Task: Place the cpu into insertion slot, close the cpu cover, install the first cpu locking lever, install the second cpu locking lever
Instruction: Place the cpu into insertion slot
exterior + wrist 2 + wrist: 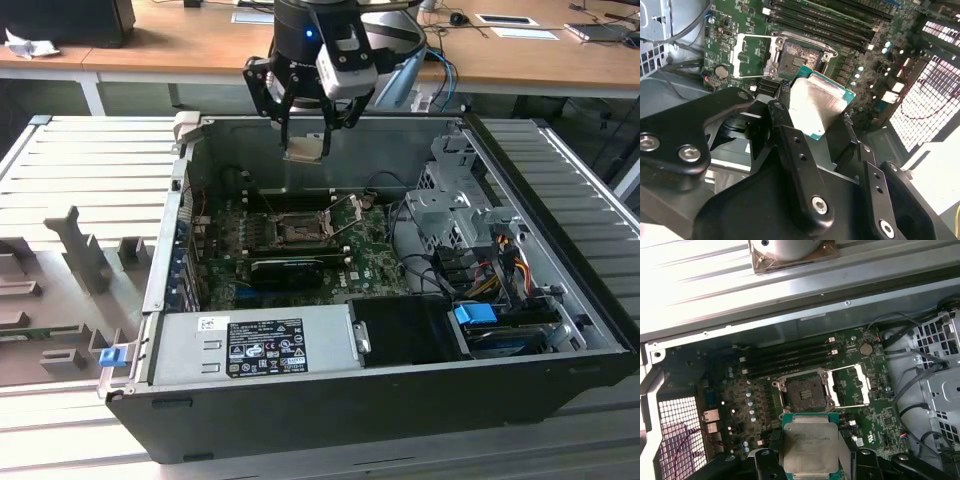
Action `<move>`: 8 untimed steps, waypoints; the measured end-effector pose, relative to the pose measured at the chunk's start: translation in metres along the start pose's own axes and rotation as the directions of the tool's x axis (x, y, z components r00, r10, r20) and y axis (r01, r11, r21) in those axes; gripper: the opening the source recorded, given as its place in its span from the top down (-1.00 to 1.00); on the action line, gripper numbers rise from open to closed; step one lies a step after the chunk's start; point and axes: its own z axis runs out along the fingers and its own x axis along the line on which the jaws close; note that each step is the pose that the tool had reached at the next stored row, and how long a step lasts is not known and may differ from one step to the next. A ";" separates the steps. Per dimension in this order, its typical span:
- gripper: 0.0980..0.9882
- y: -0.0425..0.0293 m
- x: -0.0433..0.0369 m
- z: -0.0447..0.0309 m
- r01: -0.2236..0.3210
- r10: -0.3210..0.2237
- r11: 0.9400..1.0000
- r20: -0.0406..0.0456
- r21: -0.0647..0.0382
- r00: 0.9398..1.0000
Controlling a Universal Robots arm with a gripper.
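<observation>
silver-grey cpu (811, 447), green circuit board (860, 370)

The cpu (810, 447) hangs over the green board (875, 417), apart from the open insertion slot (803, 392).

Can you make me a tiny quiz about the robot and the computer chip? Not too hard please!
1. True or false: the cpu is already sitting in the insertion slot.
2. What is the gripper holding? A) the cpu B) a screwdriver C) nothing
3. Fill in the gap: the cpu cover is flipped ____, so you can see the dark middle of the slot.

Key: 1 false, it is held up above the board. 2 A. 3 open.
</observation>
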 end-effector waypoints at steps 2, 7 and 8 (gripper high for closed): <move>0.03 0.0000 0.0000 0.0004 -0.019 0.019 1.000 0.002 -0.001 1.000; 0.03 -0.0002 -0.0001 0.0020 -0.024 0.024 1.000 0.002 0.000 1.000; 0.03 -0.0002 -0.0001 0.0023 -0.024 0.024 1.000 0.002 0.000 1.000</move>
